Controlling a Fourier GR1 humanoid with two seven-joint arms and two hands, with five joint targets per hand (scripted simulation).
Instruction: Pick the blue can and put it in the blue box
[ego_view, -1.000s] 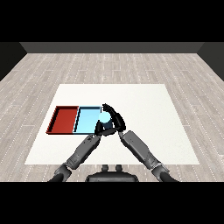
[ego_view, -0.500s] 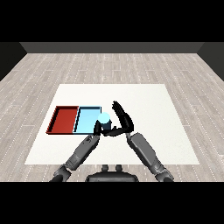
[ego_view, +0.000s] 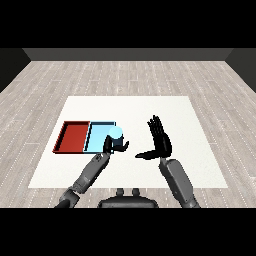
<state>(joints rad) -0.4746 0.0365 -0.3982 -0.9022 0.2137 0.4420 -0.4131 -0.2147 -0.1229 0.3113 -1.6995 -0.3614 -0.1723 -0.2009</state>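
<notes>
Fingers of the left hand (ego_view: 114, 145) are curling round the blue can (ego_view: 115, 134), holding it at the right edge of the blue tray (ego_view: 98, 136); right hand (ego_view: 159, 141) is hanging open, empty

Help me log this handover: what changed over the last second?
The right hand let go of the blue can and pulled back to the right, fingers now straight. The can is now held in the left hand at the right edge of the light blue tray. The red tray and table stayed put.
</notes>
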